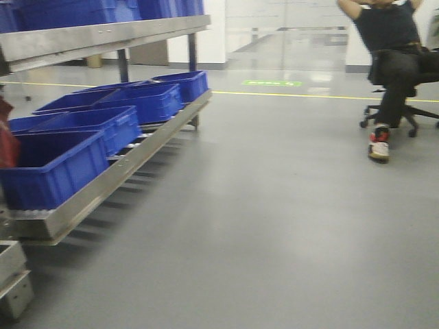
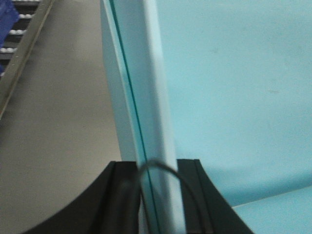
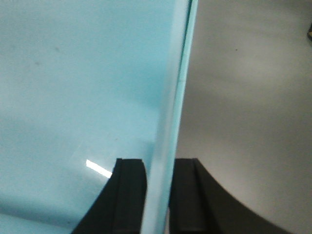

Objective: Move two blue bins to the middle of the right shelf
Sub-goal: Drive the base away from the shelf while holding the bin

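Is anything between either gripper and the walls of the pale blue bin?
Nothing visible. The left gripper has a finger on each side of one wall of the pale blue bin, and the right gripper straddles another wall the same way. No other object shows between fingers and plastic.

between the matt black plastic fingers of our left gripper sits the wall of the pale blue bin: smooth plastic with a soft, even sheen and a thin, plain rim. our right gripper pinches smooth pale plastic too, with a small bright glint just left of its matt black fingers. beyond both hands the grey floor looks smooth and semi-glossy. the dark blue crates are slightly glossy plastic, and the rack rail is brushed, dull-shining metal.
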You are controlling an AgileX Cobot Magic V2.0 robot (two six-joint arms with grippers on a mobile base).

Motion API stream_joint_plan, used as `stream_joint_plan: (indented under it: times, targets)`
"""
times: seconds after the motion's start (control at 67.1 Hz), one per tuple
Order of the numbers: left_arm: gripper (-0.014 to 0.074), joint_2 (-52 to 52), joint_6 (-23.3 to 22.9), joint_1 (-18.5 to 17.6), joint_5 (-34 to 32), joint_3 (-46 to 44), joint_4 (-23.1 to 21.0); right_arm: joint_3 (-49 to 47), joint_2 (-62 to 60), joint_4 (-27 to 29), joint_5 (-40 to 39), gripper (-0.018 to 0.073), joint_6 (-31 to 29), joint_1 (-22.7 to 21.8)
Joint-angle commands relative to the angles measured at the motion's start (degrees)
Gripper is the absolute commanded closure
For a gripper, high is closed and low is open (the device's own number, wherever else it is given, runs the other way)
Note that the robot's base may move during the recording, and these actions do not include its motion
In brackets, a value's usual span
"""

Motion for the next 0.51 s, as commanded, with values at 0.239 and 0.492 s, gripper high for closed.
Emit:
stream_joint_plan:
  times: [0.239,0.492]
  targets:
    - [0.0707,-1.4,1.2,-0.2,-5.1,-1.2,-1.9,-0.9,-0.6,-1.1,-5.5,0.0712,-0.8,-0.3]
    - [0.0707,-1.4,1.2,-0.2,-5.1,-1.2,-1.9,-0.9,-0.6,-1.1,-5.5,0.0712,-0.8,-0.3]
